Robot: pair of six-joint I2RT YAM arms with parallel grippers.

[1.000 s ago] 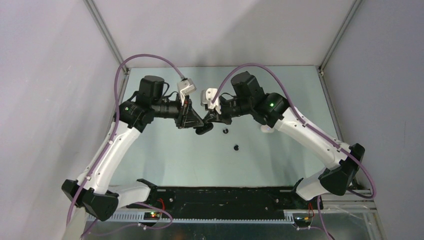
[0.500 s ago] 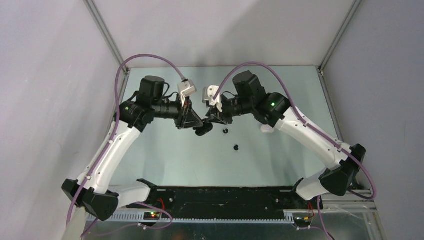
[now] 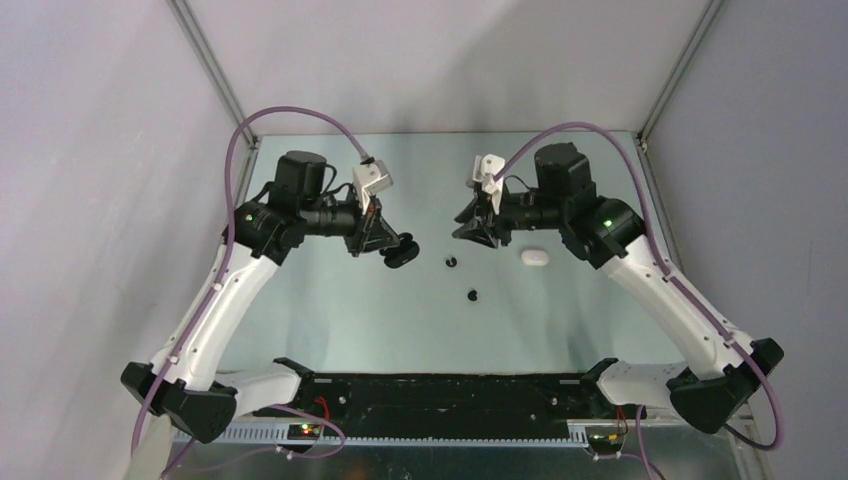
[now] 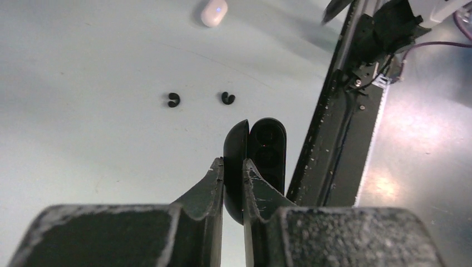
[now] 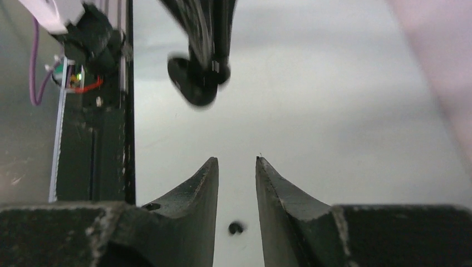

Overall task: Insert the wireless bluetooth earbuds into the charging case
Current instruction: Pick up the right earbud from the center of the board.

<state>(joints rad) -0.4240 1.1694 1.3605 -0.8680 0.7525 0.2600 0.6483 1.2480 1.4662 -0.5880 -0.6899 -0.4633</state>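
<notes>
Grips the case (image 4: 261, 156) in the left end effector (image 4: 232, 164), clenched on one half of it, lid ajar, sockets showing empty. Holds the right end effector (image 5: 236, 161) released, jaws apart with nothing between, well apart from the case. Shows two black buds (image 3: 451, 262) lying on the table (image 3: 330, 300) between the arms, near each other, not touching. Shows a white case (image 3: 536, 257) on the table just beside the right end effector.

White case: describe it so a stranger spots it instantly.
Find the right gripper over the table's middle. Just right of it lies the white case: the only pale oval, bigger than the two black earbuds, while the black case sits in the left gripper.
</notes>
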